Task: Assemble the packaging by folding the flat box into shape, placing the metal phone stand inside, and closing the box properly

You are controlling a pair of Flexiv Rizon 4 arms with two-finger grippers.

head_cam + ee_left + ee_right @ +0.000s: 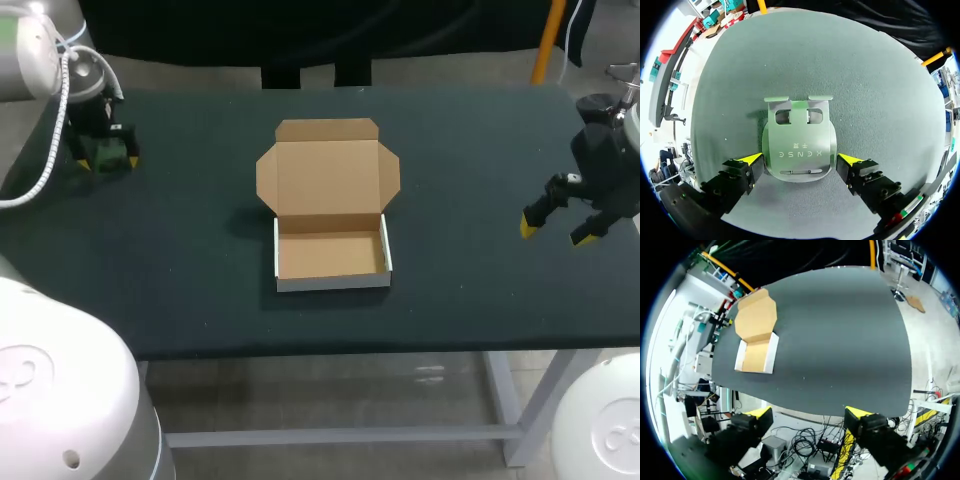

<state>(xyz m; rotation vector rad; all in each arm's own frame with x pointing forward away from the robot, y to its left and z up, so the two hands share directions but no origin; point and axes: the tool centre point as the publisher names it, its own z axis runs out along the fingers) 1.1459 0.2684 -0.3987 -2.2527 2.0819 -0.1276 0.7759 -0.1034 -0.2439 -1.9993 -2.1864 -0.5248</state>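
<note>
The cardboard box (332, 252) stands folded into a tray at the table's middle, its lid (328, 170) lying open and flat behind it; nothing is inside. At the far left back of the table my left gripper (105, 152) is low over the metal phone stand (104, 158). In the left wrist view the stand (797, 142) lies flat on the mat between the open fingers of the left gripper (800, 160), its edges close to both yellow tips. My right gripper (560, 228) hangs open above the table's right side, holding nothing. From its wrist, the right gripper (807, 415) sees the box (756, 342) far ahead.
The dark green mat (200, 290) covers the whole table. Bare mat lies all around the box and between it and both grippers. The table's front edge (330, 352) runs just below the box.
</note>
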